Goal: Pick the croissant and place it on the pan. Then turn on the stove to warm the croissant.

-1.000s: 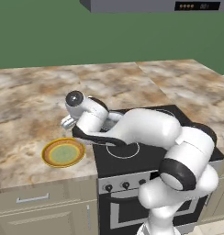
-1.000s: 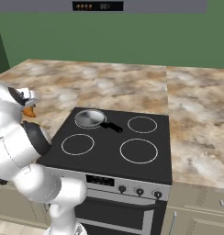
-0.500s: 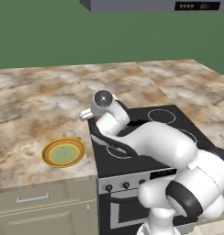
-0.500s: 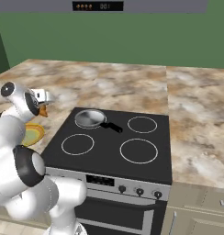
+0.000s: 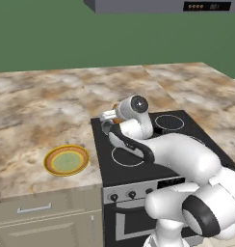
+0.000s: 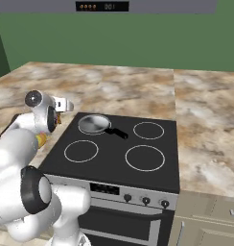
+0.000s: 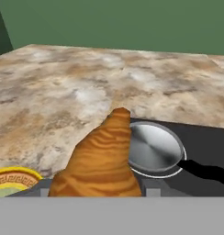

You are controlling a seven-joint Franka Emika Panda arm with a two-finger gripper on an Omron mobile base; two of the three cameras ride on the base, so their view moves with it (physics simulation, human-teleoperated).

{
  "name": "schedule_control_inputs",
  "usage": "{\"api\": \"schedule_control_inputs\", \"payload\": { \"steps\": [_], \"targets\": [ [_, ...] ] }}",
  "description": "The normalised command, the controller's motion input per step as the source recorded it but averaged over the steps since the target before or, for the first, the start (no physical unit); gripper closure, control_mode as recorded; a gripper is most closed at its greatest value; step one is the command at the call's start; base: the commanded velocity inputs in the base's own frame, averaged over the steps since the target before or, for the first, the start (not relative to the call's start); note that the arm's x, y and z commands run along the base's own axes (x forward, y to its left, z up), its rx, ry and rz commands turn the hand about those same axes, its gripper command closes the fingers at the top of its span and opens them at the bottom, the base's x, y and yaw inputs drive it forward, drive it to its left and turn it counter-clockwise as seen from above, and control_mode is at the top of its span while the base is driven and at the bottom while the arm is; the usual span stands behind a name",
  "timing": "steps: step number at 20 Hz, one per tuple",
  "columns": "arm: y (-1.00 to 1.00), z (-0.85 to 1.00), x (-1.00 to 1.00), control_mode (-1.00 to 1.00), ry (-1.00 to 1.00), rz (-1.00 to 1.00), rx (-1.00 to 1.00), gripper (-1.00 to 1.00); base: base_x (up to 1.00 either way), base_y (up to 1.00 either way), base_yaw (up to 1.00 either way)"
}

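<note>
1. Hand view: croissant [image 7: 102, 160] sits big and close between the finger tips, so the gripper [image 7: 98, 193] reads as clamped on it; tips are mostly hidden behind the pastry.
2. Pan [image 7: 153, 149] lies ahead and slightly right of the croissant, on the rear left burner of the stove [image 6: 152, 180]; croissant is up in the air, not over the pan yet.
3. Left base view: hand hangs at the stove's left rear edge, near the pan, plate [image 5: 66, 160] well apart on the counter [image 5: 37, 116].
4. Risk: letting go early drops the croissant on the glass or counter beside the pan, since it hangs short of the rim.
5. Risk: coming in low could knock the pan or its black handle [image 6: 118, 132] and shove it off the burner.
6. Risk: soft pastry may slip or tilt in the grip; contact area can't be judged.
7. Knobs [image 6: 145, 200] untouched, stove step not yet done.
</note>
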Motion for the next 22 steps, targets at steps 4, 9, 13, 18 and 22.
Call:
{"api": "schedule_control_inputs", "payload": {
  "steps": [4,9,13,18,22],
  "targets": [
    [-0.42,0.18,0.23,-1.0,0.0,0.0,0.2,1.0,0.0,0.0,0.0],
    [-0.3,0.09,0.35,-1.0,0.01,0.0,0.15,1.0,0.0,0.0,0.0],
    [-0.16,0.01,0.44,-1.0,0.03,0.0,0.08,1.0,0.0,0.0,0.0],
    [-0.07,-0.01,0.36,-1.0,0.08,-0.03,0.01,1.0,0.0,0.0,0.0],
    [-0.01,-0.02,0.23,-1.0,0.15,-0.04,0.0,1.0,0.0,0.0,0.0]
  ]
}}
